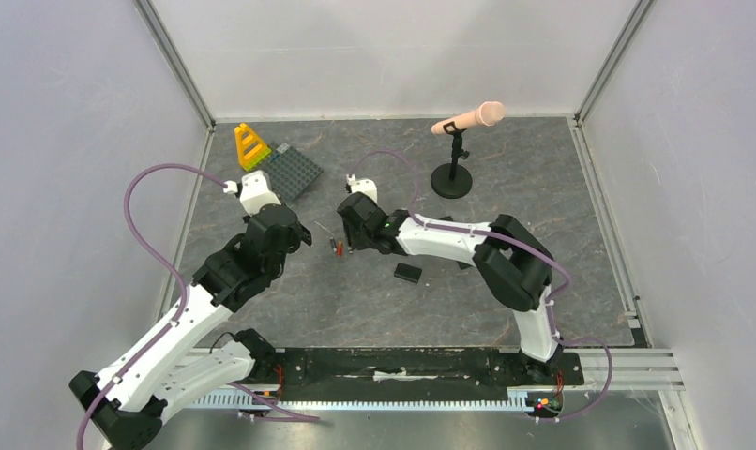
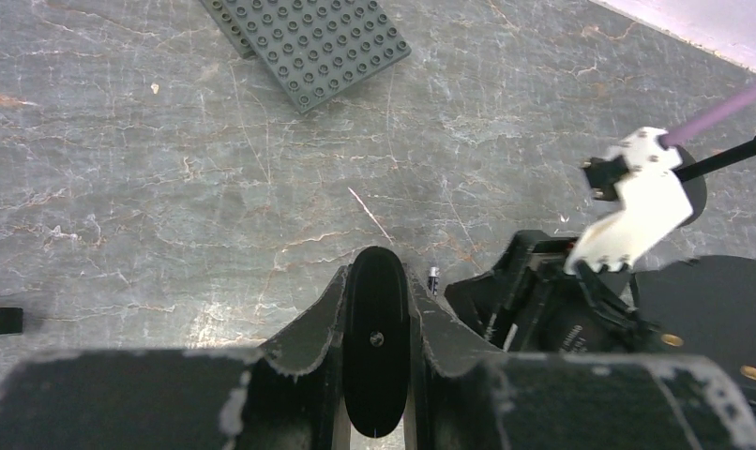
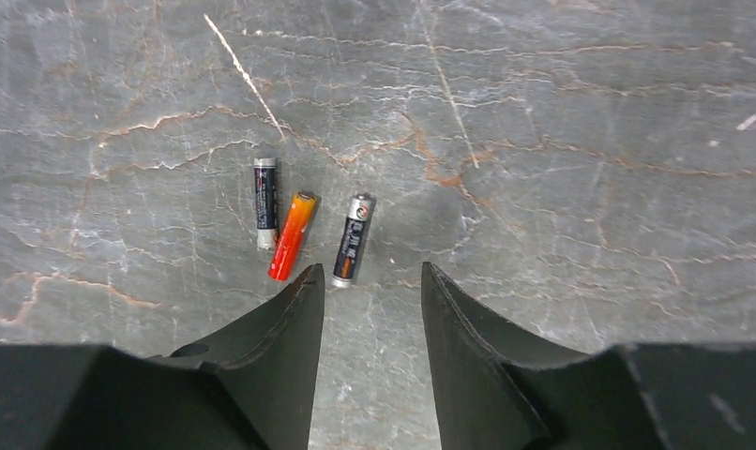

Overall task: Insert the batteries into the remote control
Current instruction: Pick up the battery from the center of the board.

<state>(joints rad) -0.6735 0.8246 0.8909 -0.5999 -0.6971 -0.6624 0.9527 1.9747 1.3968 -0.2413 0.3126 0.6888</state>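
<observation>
Arm on the L point(image 1: 182, 323) rises from its base at the near-L corner and folds at the elbow. A purple cable loops out beside it. It leans in toward mid-counter point(image 1: 355, 309), wrist tipped down. L end effector point(image 2: 376, 274) is clamped narrow on the remote control point(image 2: 376, 356). In the L wrist view the remote shows end-on, a slim black bar gripped betw. both fingers w/ its rounded tip poking just past them. Behind this arm, far L, a yellow toy block point(image 1: 250, 146) sits just beside a grey studded plate point(image 1: 295, 172).

Batteries point(image 1: 337, 247) lie on the counter betw. the two end effectors. There are three in a loose row, roughly parallel, and in the R wrist view they run:
- dark cell point(image 3: 264, 203)
- red-orange cell point(image 3: 292, 235), just beside it
- silver-capped cell point(image 3: 352, 240), a little apart

R end effector point(image 3: 370, 272) points down at the counter, fingers parted to a medium gap w/ nothing betw. them, just short of the batteries. The silver-capped cell's near end lies just beside the view-L fingertip; can't tell if they touch.

R arm point(image 1: 440, 239) climbs from its base at near R to a sharply folded elbow, then the white forearm runs L across the counter. A small black piece point(image 1: 408, 273) lies just on the near side of the forearm. Farther back, a pink microphone point(image 1: 468, 119) sits tilted on a black stand point(image 1: 451, 180).
</observation>
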